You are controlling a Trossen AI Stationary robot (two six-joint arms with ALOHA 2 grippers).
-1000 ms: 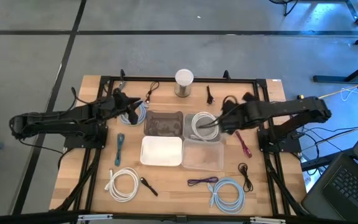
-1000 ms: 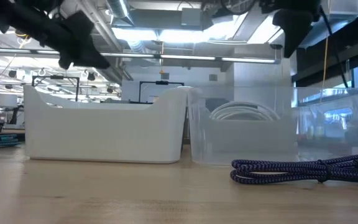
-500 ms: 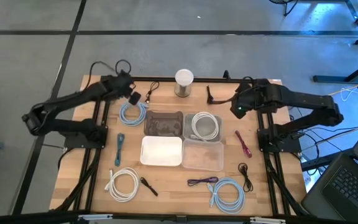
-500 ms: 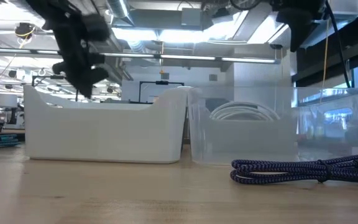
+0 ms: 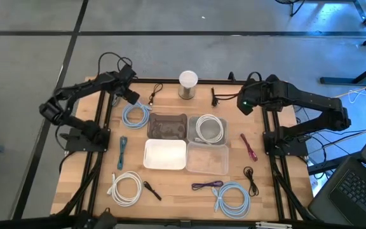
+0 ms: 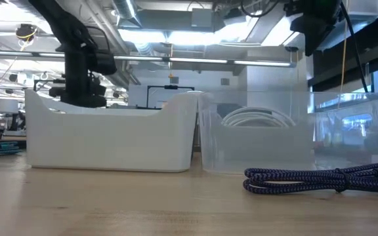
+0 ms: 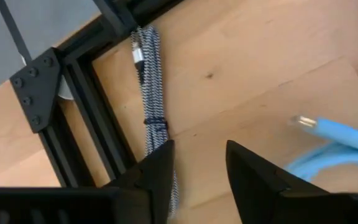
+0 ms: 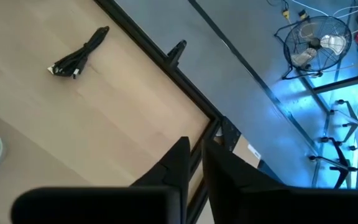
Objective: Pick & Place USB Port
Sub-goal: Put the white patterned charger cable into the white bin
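Several coiled USB cables lie flat on the wooden table: a light-blue coil (image 5: 135, 115), a white coil (image 5: 127, 188), a second light-blue coil (image 5: 232, 196), and a purple cable (image 5: 205, 186) that the low view shows as a dark navy braided cable (image 6: 314, 178). Another white coil (image 5: 208, 128) lies inside the far clear bin (image 5: 222, 121). My left gripper (image 5: 134, 97) hangs open near the far-left corner, above a black-and-white braided cable (image 7: 151, 106). My right gripper (image 5: 242, 107) is opening and empty near the far-right corner.
Four bins sit mid-table: a dark one (image 5: 167, 118), the clear one with the white coil, a white one (image 5: 165, 164) and a near clear one (image 5: 207, 167). A white cylinder (image 5: 188, 84) stands at the far edge. A black metal frame (image 5: 100, 127) borders the table.
Both arms have drawn back, the right one rising and the left one going down. The left gripper has left the spot over the light-blue coil and gone toward the far-left corner. The right gripper has pulled away from the clear bin holding the white coil, toward the far-right corner. No cable has moved.
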